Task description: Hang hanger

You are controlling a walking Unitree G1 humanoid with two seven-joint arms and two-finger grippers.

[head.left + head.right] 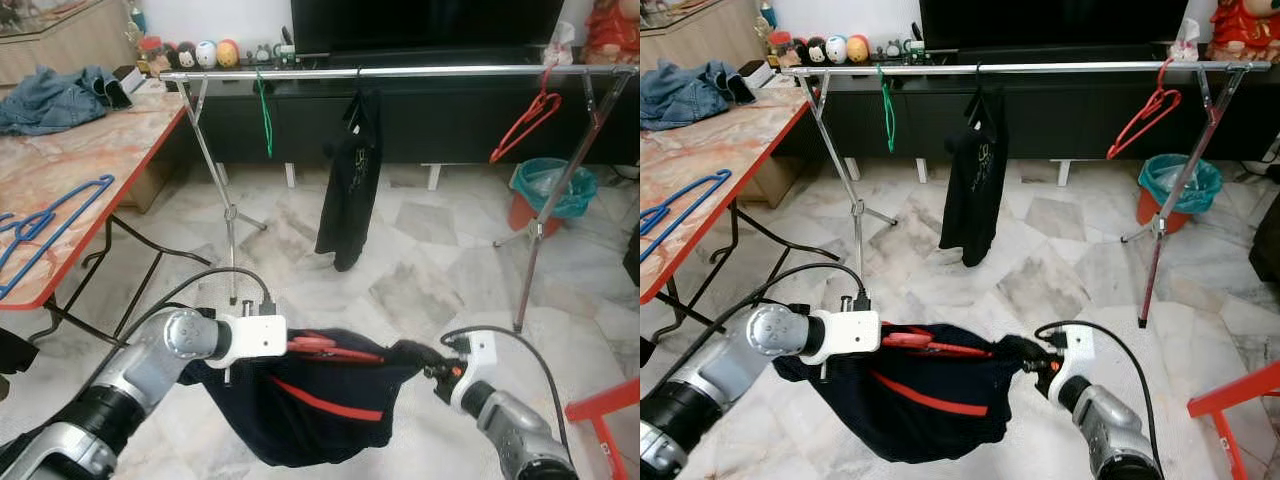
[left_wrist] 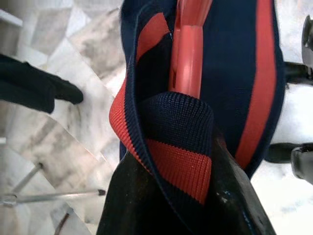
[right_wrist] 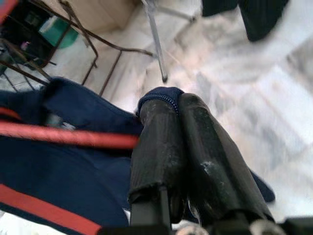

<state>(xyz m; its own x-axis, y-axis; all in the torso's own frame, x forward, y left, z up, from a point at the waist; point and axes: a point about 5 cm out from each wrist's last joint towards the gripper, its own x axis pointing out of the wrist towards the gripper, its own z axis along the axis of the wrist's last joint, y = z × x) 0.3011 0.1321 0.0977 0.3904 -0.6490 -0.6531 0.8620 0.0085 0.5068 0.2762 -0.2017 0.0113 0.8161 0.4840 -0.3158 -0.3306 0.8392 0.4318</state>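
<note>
Between my two grippers hangs a shirt [image 1: 320, 410] on a red hanger [image 1: 325, 347], low over the floor. My left gripper [image 2: 195, 161] is clamped on the ribbed collar and hanger neck, carrying the weight; my right gripper [image 3: 176, 147] pinches a navy hem tight, I judge to keep the cloth spread so it stays on the hanger. It is navy knit with red stripes, sagging in a pouch. Ahead stands the rail [image 1: 400, 71], well apart, with hangers and a black shirt [image 1: 352, 180] on it.
</note>
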